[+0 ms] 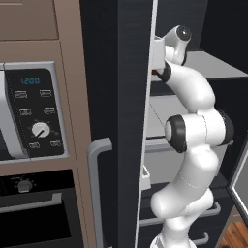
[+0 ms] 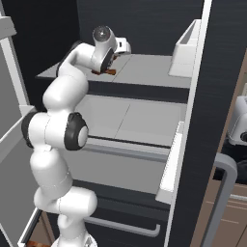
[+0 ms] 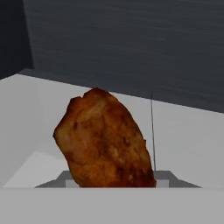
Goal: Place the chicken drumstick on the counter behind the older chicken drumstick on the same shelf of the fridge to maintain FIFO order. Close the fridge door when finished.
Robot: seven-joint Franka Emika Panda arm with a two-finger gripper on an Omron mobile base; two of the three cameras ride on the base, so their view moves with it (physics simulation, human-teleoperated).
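Note:
The orange-red-brown chicken drumstick [image 3: 103, 140] stands large and close in the hand view, just over the pale-grey shelf [image 3: 192, 148]. My gripper [image 2: 105, 67] reaches deep into the open fridge [image 1: 121, 121], low over the left part of the top shelf [image 2: 144, 67], shut on the drumstick [image 2: 103, 72]. The meat hides both of my fingertips. The dark back wall of the fridge [image 3: 131, 43] rises right behind the drumstick. The older tan-brown drumstick is hidden from these views. The counter is out of view.
An open fridge door [image 2: 217, 96] with a white door bin [image 2: 185, 53] stands at the right of my arm. Lower shelves [image 2: 130, 120] and drawers [image 2: 120, 224] lie beneath. A microwave panel [image 1: 36, 114] and an oven [image 1: 34, 203] are built into the wall left of the fridge.

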